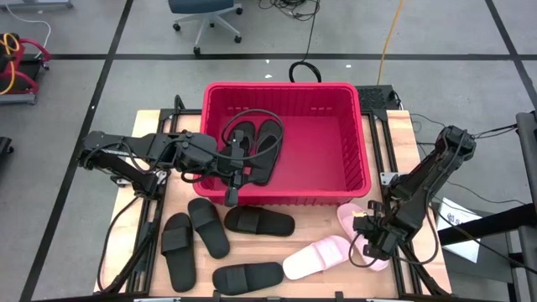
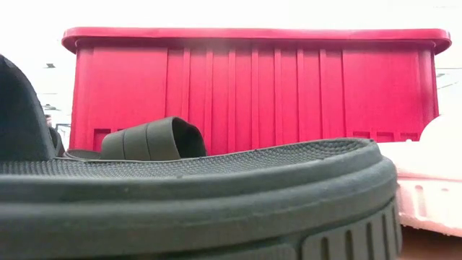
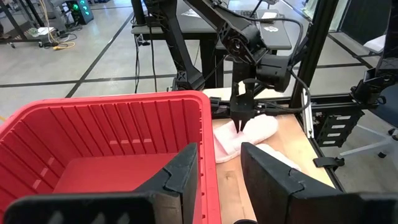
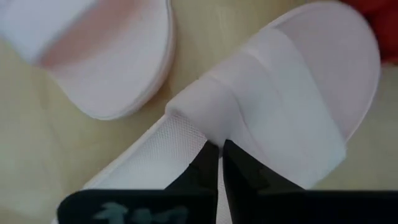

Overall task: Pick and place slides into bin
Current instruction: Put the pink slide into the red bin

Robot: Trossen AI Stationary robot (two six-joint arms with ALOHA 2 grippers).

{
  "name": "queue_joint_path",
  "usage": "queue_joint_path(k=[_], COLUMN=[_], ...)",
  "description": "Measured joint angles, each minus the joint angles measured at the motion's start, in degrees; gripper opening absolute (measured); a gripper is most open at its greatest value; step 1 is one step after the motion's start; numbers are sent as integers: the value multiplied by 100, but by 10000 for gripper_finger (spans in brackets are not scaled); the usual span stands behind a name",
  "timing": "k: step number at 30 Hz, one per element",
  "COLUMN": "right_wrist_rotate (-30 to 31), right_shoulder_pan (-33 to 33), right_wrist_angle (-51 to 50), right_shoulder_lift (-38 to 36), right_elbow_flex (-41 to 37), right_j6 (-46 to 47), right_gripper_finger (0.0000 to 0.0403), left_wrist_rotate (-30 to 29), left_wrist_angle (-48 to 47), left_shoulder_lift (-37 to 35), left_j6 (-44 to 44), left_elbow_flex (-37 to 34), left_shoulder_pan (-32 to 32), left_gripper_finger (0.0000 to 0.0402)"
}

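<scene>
- Bin (image 1: 357,143): red, ribbed walls, at the far middle of the table (image 1: 419,134); two black slides (image 1: 267,138) lie inside at its left end.
- Black slides on the table, in front of the bin: one (image 1: 259,221) just below the near wall, a pair (image 1: 191,237) to the left, one (image 1: 247,276) at the near edge. In the low view a black sole (image 2: 195,202) fills the foreground and blocks most of the table.
- Pink slides: one (image 1: 315,257) near the front middle, one (image 1: 359,228) off the bin's near right corner, their ends close together.
- Left gripper (image 1: 232,176): arm reaches in from the left, across the bin's near-left wall; fingers (image 3: 183,171) apart, holding nothing, over the rim.
- Right gripper (image 1: 369,236): arm bends down from the right side to the right-hand pink slide; fingers (image 4: 202,165) nearly together, pinching the edge of its strap (image 4: 273,112).
- Beyond the table: office chair (image 1: 205,17), floor cables (image 1: 17,59).
</scene>
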Motion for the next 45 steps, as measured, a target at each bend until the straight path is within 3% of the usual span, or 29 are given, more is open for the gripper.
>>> queue_joint_path(k=[24, 45], right_wrist_rotate=[-154, -144], right_shoulder_pan=[2, 2], right_wrist_angle=[-1144, -1098], right_shoulder_lift=[-11, -13], right_elbow_flex=[1525, 2680], right_j6=[-39, -469], right_gripper_finger=[0, 0], left_wrist_rotate=[0, 0], left_wrist_angle=[-2, -5], left_shoulder_lift=[0, -1], left_j6=[31, 30], left_elbow_flex=[0, 0], left_shoulder_pan=[0, -1], left_gripper_finger=[122, 122])
